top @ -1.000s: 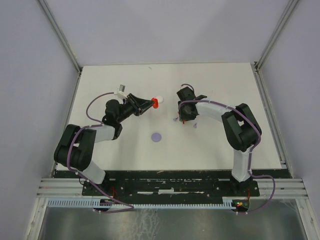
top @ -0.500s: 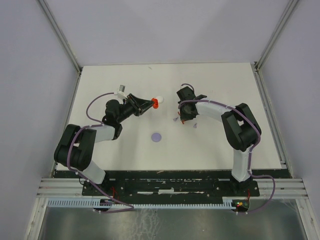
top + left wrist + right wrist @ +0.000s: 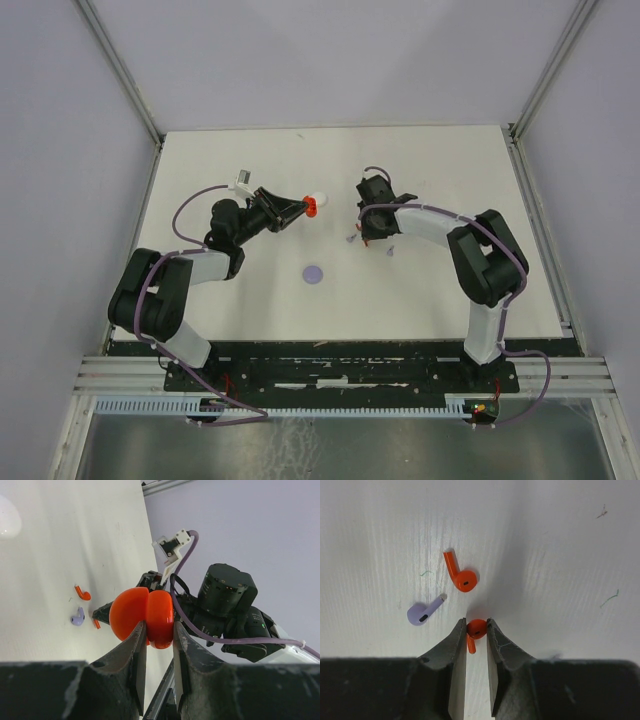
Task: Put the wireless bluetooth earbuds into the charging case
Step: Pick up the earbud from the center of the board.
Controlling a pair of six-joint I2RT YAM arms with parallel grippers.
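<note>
Right arm now sits slightly rightward of before; we log right pincer [image 3: 476, 626] closed on one red earbud [image 3: 477, 628], left pincer [image 3: 159, 630] gripping red case [image 3: 132, 612]; second red earbud [image 3: 462, 578], purple earbud [image 3: 421, 614] on surface [image 3: 560, 555].

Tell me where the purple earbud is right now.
In the right wrist view, the purple earbud lies on the white table, just left of the right gripper gripping one red earbud; another red earbud lies apart beyond it.

red case [image 3: 312, 207] in left hand [image 3: 302, 208]
</note>
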